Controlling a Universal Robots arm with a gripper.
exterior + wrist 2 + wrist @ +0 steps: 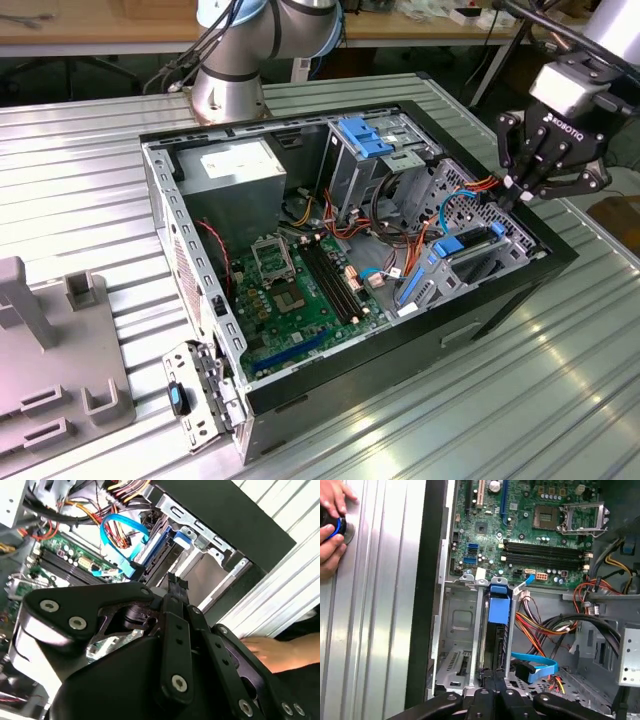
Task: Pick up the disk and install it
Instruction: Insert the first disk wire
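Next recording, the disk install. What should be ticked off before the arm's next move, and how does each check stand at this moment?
1. Disk in the drive bay: ok. It stands on edge in a slot, with the blue carrier end showing.
2. Disk fully seated: cannot tell.
3. Gripper lined up with the disk: ok. In the first wrist view it sits in line with the disk's near end.
4. Gripper's hold on the disk: none.
5. Blue cable clear of the slot: ok. It lies beside the bay, not across the slot.
6. Person's hand outside the computer case: ok. It is over the ribbed table.
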